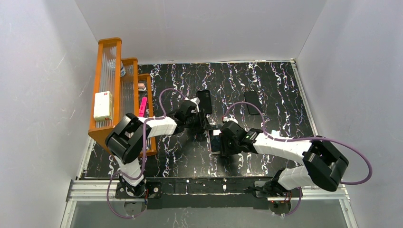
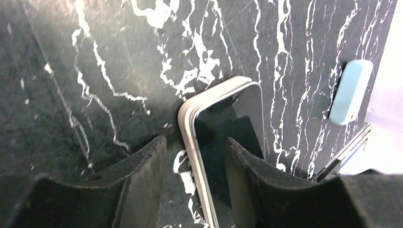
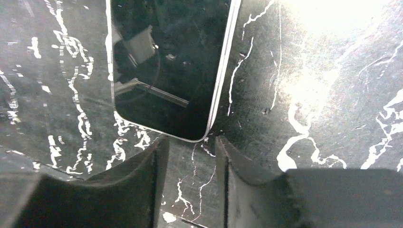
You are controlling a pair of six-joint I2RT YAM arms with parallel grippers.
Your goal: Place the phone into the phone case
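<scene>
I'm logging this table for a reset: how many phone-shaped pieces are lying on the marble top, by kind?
Black phone-sized slabs lying loose: 2
Slim phone with a glossy black glass screen: 1
Pinkish-beige phone case showing as a pale rim along that phone's edge: 1
Total: 4

I count two robot arms, the left arm (image 1: 157, 126) and the right arm (image 1: 280, 145). Three phone-sized things lie on the table (image 1: 285, 85). Two are in the upper middle, the black phone (image 1: 205, 101) and the black piece (image 1: 252, 102). In the centre is one phone (image 3: 166, 71) with one phone case (image 2: 187, 123) as a pale rim around it. At upper left there is one orange rack (image 1: 108, 42), one white box (image 1: 103, 105) and one pink object (image 1: 142, 107). I see one pale blue block (image 2: 350, 92).
</scene>
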